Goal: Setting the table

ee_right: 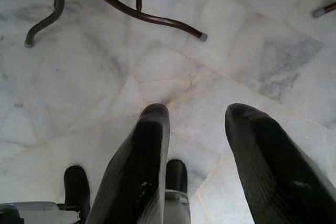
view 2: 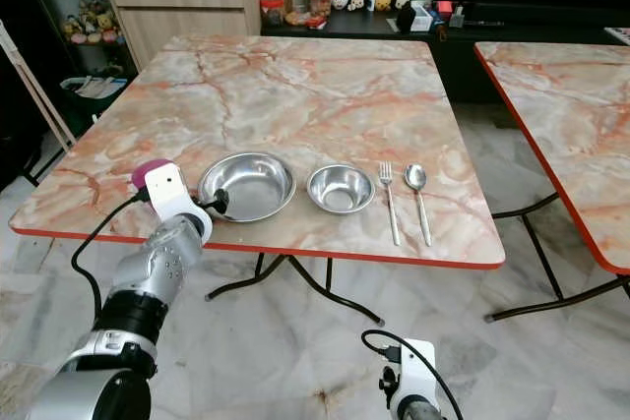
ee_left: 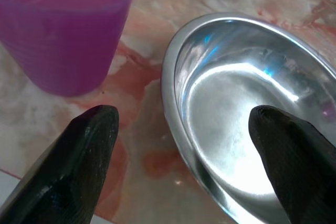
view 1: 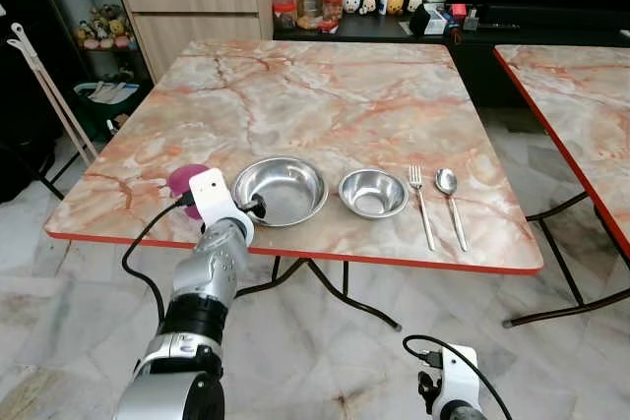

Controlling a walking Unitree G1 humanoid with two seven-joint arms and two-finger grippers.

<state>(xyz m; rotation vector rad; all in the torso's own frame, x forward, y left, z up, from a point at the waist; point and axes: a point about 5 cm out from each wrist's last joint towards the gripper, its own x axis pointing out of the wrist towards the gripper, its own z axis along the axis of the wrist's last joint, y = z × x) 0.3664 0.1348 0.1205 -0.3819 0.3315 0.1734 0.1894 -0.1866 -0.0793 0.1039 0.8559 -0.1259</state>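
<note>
Table: your square orange-veined marble table with a red edge carries the whole setting along its near side.
Place setting: from left to right you have a translucent purple plastic cup, a large shiny steel bowl, a smaller steel bowl, a steel fork and a steel spoon. The fork and spoon lie side by side, handles toward the near edge, just right of the smaller bowl.
Left gripper: your left gripper is at the near-left rim of the large bowl, with the purple cup just beside it on the left. Its fingers are spread wide, one over bare marble between cup and bowl, the other over the bowl's inside. It grips nothing.
Right gripper: your right gripper hangs idle low beside the table, pointing at the pale marble floor tiles, fingers parted and empty.
Done so far: all five pieces sit in one neat row, so the setting looks close to complete.
Left to do: probably only a small tidy of the large bowl or the cup, if you want them squared up. Whether more pieces are meant to come, you cannot judge from here.
</note>
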